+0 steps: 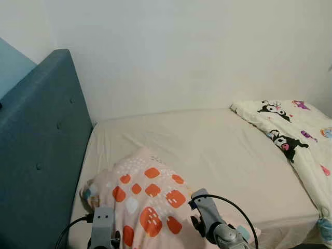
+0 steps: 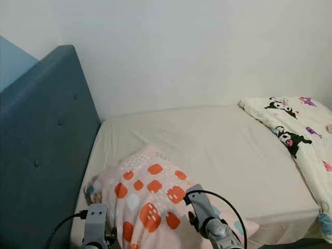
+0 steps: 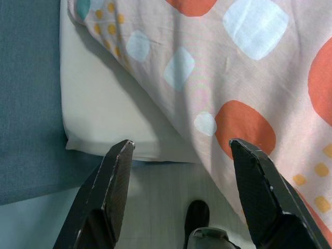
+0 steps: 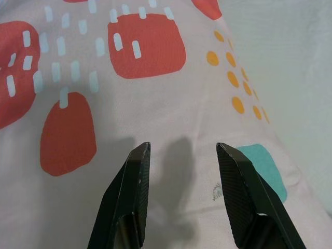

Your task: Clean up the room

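Note:
A pink pillow with orange, white and teal patches lies on the near left corner of the bed, by the headboard. My left gripper hangs open above the pillow's edge and the mattress corner, holding nothing. My right gripper is open just over the pillow's pink cover, its fingers casting shadows on the cloth. Both wrists show at the bottom of the left eye view, in front of the pillow.
A blue padded headboard rises on the left. A white quilt with cartoon prints is bunched on the bed's right side. A plain white wall stands behind. Pale floor and my foot show below the mattress corner.

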Motion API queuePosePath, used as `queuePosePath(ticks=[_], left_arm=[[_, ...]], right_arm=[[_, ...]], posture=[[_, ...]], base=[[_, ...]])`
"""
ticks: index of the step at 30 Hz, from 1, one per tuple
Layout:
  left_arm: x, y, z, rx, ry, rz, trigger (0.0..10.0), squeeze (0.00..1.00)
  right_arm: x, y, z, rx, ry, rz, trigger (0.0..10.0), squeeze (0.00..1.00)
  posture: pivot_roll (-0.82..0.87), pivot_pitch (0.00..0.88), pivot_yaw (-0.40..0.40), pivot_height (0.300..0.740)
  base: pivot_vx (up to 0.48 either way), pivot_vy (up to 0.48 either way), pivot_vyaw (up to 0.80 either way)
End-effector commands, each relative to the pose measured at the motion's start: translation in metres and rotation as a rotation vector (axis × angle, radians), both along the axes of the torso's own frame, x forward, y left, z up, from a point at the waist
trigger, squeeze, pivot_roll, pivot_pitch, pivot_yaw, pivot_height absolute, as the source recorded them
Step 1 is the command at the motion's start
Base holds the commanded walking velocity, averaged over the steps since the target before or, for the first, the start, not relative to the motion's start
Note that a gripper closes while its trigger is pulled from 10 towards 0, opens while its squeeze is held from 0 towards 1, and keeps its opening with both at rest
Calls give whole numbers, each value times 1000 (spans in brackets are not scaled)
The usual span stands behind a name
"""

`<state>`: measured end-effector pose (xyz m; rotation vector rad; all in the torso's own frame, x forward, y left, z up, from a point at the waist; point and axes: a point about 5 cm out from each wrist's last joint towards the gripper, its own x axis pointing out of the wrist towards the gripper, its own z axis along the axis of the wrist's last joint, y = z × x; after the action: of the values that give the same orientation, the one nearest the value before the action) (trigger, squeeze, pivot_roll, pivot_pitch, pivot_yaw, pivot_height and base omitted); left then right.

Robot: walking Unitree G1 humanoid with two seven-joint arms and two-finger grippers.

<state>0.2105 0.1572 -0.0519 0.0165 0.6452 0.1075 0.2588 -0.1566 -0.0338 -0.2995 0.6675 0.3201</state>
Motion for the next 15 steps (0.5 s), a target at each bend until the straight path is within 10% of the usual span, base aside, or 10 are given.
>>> queuePosePath(ticks=[1,15], left_arm=[[-2,3,-1,16,9,-8,10000,0],[-1,3,-1,17,9,-3,10000,0]], right_arm=[[-5,0,-4,-4,10,2,10000,0],[-4,0,-3,-3,11,3,10000,0]], posture=[[-110,0,-30,740],[-109,0,-34,740]], base=[[0,0,0],[0,0,0]])
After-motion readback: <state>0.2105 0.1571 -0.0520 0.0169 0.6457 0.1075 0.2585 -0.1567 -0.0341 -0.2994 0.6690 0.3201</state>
